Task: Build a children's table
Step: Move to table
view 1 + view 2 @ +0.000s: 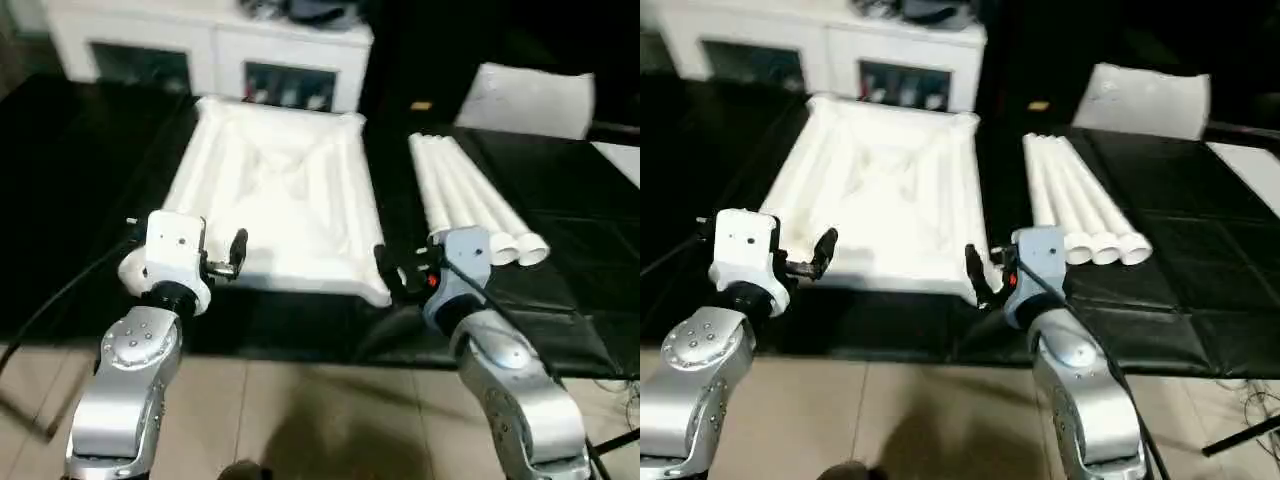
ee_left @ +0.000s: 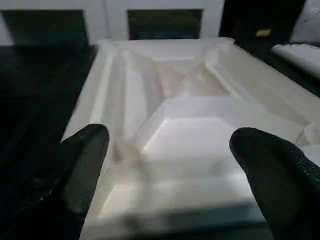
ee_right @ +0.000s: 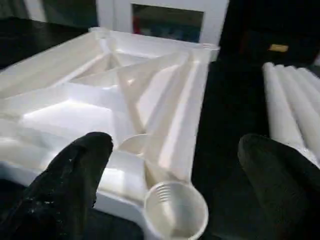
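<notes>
The tabletop lies upside down on the black table — white plastic, square, with a raised rim, diagonal ribs crossing at its middle and a round socket at the near right corner. To the right of the tabletop, apart from it across a strip of black surface, four white legs lie side by side, touching one another, open ends toward the robot. The left gripper hovers at the tabletop's near left edge with its fingers spread wide, holding nothing. The right gripper hangs at the near right corner, just beside the socket — also wide apart and empty. Beyond the tabletop's far edge stands a white cabinet. Left of the tabletop the black surface is bare.
</notes>
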Motion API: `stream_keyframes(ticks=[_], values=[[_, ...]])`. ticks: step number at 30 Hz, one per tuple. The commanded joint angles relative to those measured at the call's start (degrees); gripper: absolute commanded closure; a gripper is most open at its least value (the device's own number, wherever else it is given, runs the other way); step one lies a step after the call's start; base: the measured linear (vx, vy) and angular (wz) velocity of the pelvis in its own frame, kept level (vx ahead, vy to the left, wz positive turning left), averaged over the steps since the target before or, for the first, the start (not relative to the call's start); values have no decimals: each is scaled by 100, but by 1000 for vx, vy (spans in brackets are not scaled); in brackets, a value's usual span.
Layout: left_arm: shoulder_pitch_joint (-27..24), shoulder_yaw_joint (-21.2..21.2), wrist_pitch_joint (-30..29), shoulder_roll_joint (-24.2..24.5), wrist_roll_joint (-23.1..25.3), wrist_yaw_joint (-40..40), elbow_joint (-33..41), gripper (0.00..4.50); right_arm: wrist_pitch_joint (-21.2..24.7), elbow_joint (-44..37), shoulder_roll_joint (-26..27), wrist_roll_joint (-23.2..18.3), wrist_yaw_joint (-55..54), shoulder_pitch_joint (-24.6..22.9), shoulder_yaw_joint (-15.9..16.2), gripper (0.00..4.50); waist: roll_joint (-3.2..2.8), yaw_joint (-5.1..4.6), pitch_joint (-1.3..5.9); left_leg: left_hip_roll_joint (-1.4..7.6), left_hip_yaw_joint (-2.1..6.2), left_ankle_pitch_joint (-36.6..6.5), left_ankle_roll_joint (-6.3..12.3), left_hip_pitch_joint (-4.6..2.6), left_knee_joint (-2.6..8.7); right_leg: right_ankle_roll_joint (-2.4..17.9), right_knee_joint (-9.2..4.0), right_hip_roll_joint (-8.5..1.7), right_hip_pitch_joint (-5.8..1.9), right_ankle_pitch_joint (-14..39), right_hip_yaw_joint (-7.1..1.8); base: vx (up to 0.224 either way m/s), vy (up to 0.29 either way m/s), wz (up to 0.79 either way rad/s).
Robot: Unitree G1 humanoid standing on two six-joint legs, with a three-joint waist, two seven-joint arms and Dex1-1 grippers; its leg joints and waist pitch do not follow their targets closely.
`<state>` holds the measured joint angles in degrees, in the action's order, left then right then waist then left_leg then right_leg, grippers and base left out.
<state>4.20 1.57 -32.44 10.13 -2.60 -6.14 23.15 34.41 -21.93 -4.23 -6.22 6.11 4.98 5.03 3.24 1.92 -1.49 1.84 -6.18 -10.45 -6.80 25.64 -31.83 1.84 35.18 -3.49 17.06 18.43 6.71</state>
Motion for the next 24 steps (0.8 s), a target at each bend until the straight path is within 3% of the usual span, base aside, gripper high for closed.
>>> stream_keyframes(ticks=[1,2,3,4,5,6,7,8,9,10,11,12,13,14,15,16,17,18,19,20,21,22,23,24], values=[[11,-136,-55,-79,-4,36,76,4,59,-29,-95,-12,-29,-57,-150,0,233,-229,442,635,513,-715,-760,-569,-577,705,-496,-1153,306,1014,-470,-77,-69,-14],[7,-131,-58,-91,-4,51,79,4,62,-34,-105,-17,-28,-60,-153,0,-6,81,76,450,352,-173,215,-40,-725,767,-919,-1301,-68,1265,-661,-58,-42,-22],[6,-135,-54,-91,4,56,79,4,70,-37,-101,-8,-17,-59,-167,0,-135,-9,-130,855,630,-196,125,-138,-1094,910,-935,-1675,129,1926,-608,-58,-42,-22],[9,-148,-52,-79,21,57,80,4,75,-39,-98,0,-8,-58,-176,0,-224,-36,-94,954,758,-423,-89,-225,-1070,892,-808,-1513,30,2158,-479,-79,19,-30],[13,-167,-55,-65,60,76,83,4,80,-44,-98,11,3,-59,-184,0,-292,-227,37,1093,816,-1303,-530,-278,-430,724,-368,-771,-137,1979,-29,-71,75,-35],[18,-193,-46,-46,105,92,81,4,84,-47,-100,15,8,-58,-190,0,-507,-408,37,1262,1131,-3098,-557,-319,389,406,250,-197,-32,664,-103,-71,75,-35],[19,-222,-40,-33,157,116,79,4,91,-51,-105,14,10,-54,-195,0,-457,-495,100,1213,1176,-3266,-454,-375,431,326,274,-166,-72,140,-110,-73,89,-28],[14,-231,-43,-65,193,140,75,4,101,-60,-124,18,6,-50,-194,0,-493,-490,26,1093,1099,-3627,-417,-419,407,289,162,-247,11,-135,-178,-91,29,-21],[9,-237,-42,-82,211,150,76,4,108,-77,-161,54,2,-49,-173,0,-420,-504,-63,1114,1025,-4266,-560,-333,470,269,-40,-425,-34,411,-269,-91,29,-21],[8,-238,-41,-85,215,152,77,4,110,-83,-174,69,1,-49,-164,0,-360,-527,-60,1138,972,-4578,-622,-354,434,303,-235,-470,-18,1314,-295,-94,-33,-10],[7,-239,-41,-88,218,153,77,4,111,-87,-184,79,0,-48,-158,0,-347,-544,-52,1188,995,-4588,-563,-395,437,329,-288,-451,-3,1626,-291,-82,-78,-6],[2,-239,-51,-119,213,171,81,4,120,-104,-245,91,-2,-45,-132,0,-331,-567,-49,1350,1114,-4531,-299,-430,594,343,-203,-359,-9,1805,-298,-82,-78,-6],[1,-242,-56,-127,216,180,81,4,127,-110,-255,88,-5,-48,-131,0,-339,-566,-45,1450,1177,-4460,-150,-441,721,353,-44,-311,-21,1637,-314,-59,-128,-2],[5,-262,-32,-118,224,169,75,4,135,-106,-256,82,-13,-44,-142,0,-353,-545,9,1640,1293,-4151,211,-537,888,332,355,-201,39,1099,-387,-59,-190,0],[4,-251,-22,-144,176,166,61,4,152,-102,-235,72,-17,-41,-169,0,-234,-534,25,1604,1245,-3455,768,-529,875,356,404,-254,101,860,-607,-59,-190,0],[-2,-248,-56,-172,141,184,63,4,185,-107,-208,48,-11,-41,-215,0,-157,-487,25,1457,1113,-3046,973,-455,791,558,176,-332,121,1011,-764,-64,-244,5],[-2,-250,-63,-174,139,184,64,4,190,-108,-205,44,-11,-41,-221,0,159,-370,-8,487,346,-1934,863,-431,-540,796,-1083,-623,515,3419,-928,-117,-266,0],[-2,-256,-91,-177,139,189,68,4,206,-112,-196,33,-11,-43,-236,0,185,-347,77,213,-137,-1125,953,-221,-1538,105,-1056,-579,363,4766,-938,-117,-266,0],[-2,-256,-91,-177,139,189,68,4,206,-112,-196,33,-11,-43,-236,0,176,-279,20,189,-154,-888,893,64,-1565,-561,-906,-532,159,4447,-892,-34,-235,-19],[3,-219,-136,-216,154,239,66,4,250,-141,-223,-6,21,-43,-237,0,236,-140,26,207,-137,-656,867,74,-1242,-1831,-789,-425,142,3398,-1018,24,-196,-7],[3,-198,-141,-237,132,244,60,4,256,-149,-231,-11,31,-43,-233,0,234,-67,106,244,-93,-605,1150,-104,-927,-2409,-766,-374,106,2381,-1058,24,-196,-7],[8,-165,-96,-233,163,266,44,4,281,-160,-227,-34,33,-35,-234,0,190,-54,147,315,-26,-571,1286,-148,-755,-2433,-775,-358,33,1940,-1035,-32,-175,6],[3,-97,-22,-253,153,295,41,4,283,-166,-251,-26,45,-22,-213,0,-67,-52,197,708,257,-357,1537,-243,-431,-2120,-724,-375,-74,718,-877,-20,-134,-5],[-1,-58,7,-272,131,306,44,4,278,-168,-272,-15,55,-14,-198,0,-207,-208,210,1901,918,-240,2232,-483,-4,-1435,-209,-580,157,-103,-708,-20,-134,-5]])
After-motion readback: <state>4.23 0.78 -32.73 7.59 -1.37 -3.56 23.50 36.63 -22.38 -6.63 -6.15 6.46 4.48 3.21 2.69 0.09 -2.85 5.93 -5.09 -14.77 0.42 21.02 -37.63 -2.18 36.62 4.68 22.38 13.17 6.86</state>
